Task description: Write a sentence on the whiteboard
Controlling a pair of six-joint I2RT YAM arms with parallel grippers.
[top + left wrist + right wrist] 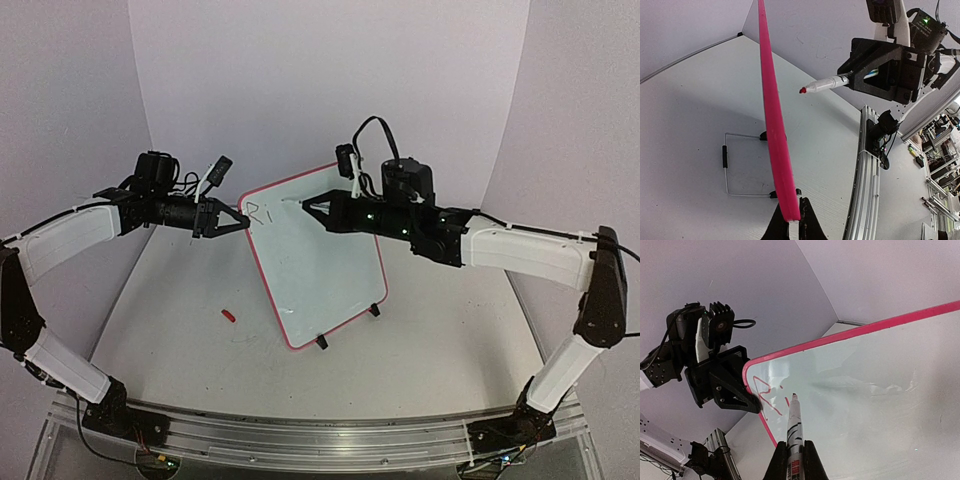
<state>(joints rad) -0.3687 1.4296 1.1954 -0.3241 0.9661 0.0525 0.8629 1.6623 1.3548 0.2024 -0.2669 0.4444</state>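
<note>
white table (440,350), pale purple walls (300,80) around it. the whiteboard (315,265) stands tilted in the middle of the table. the left pincer (243,222) pinches its top left rim tight. the right pincer (306,204) squeezes a marker (794,425), tip by the red letters (765,392) "ri". a red cap (229,315) lies toward the table's left edge.

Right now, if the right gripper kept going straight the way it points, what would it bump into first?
The whiteboard. The right gripper holds a marker aimed at the board's white face, just beside the first letters. Its tip looks nearly or already touching, though depth is unclear.
</note>
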